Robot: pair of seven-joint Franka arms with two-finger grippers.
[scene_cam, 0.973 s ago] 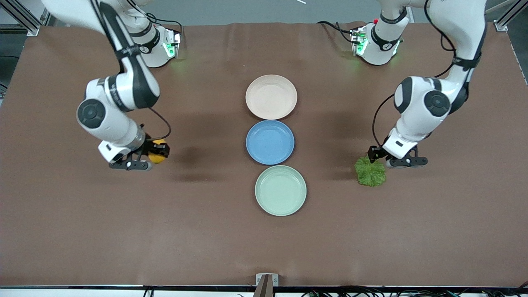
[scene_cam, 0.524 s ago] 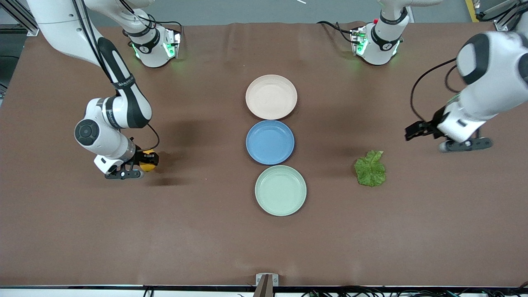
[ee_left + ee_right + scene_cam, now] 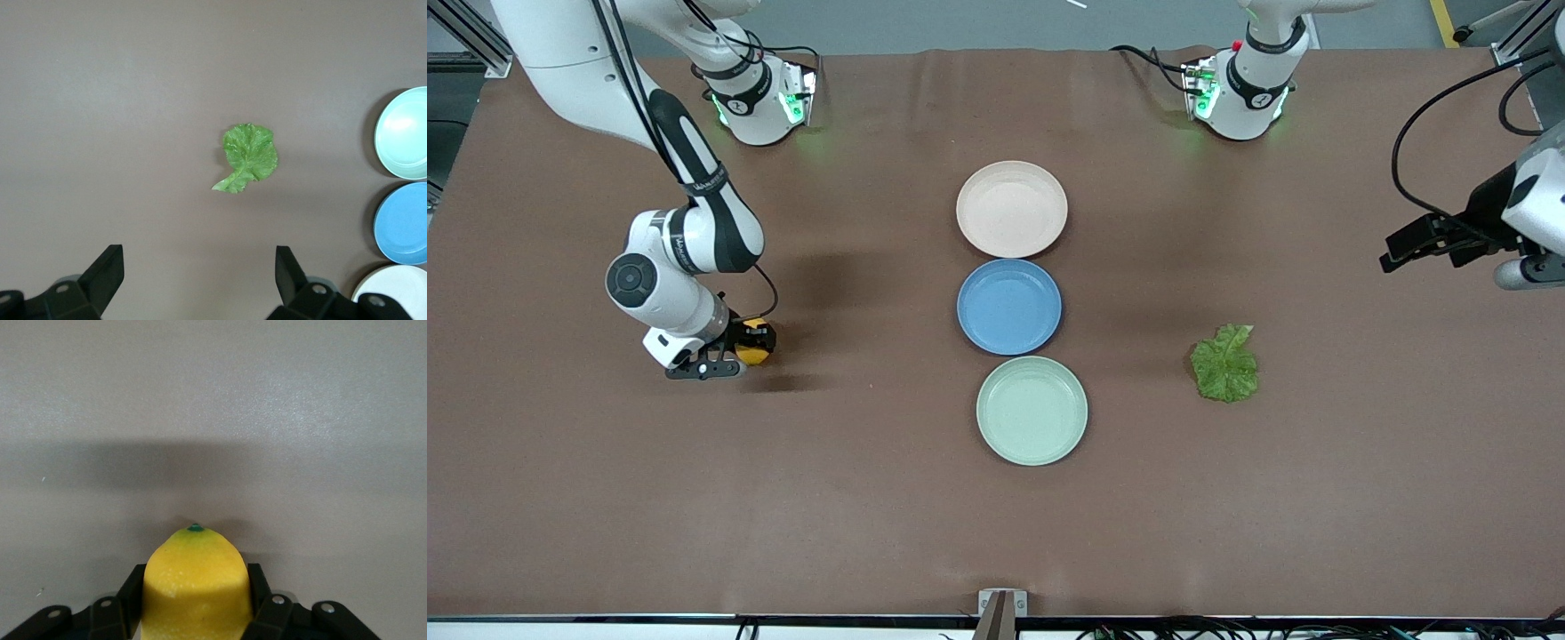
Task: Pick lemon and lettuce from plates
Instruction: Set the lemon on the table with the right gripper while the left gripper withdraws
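Note:
The lemon (image 3: 753, 343) is between the fingers of my right gripper (image 3: 734, 353), low over the bare table toward the right arm's end; the right wrist view shows the jaws shut on its sides (image 3: 197, 583). The lettuce (image 3: 1225, 364) lies flat on the table toward the left arm's end, beside the mint green plate (image 3: 1032, 411). My left gripper (image 3: 1430, 242) is open and empty, high over the table's edge at the left arm's end; its wrist view shows the lettuce (image 3: 248, 157) well below the spread fingers (image 3: 101, 277). The beige-pink plate (image 3: 1011, 209) holds nothing.
A blue plate (image 3: 1009, 307) sits between the beige-pink and mint green plates in a row along the table's middle; it holds nothing. All three plates show at the edge of the left wrist view (image 3: 405, 223). The brown table (image 3: 871, 516) is bare elsewhere.
My left gripper let go of the lettuce, rose and swung out toward the left arm's end of the table. My right gripper shifted slightly and came lower with the lemon.

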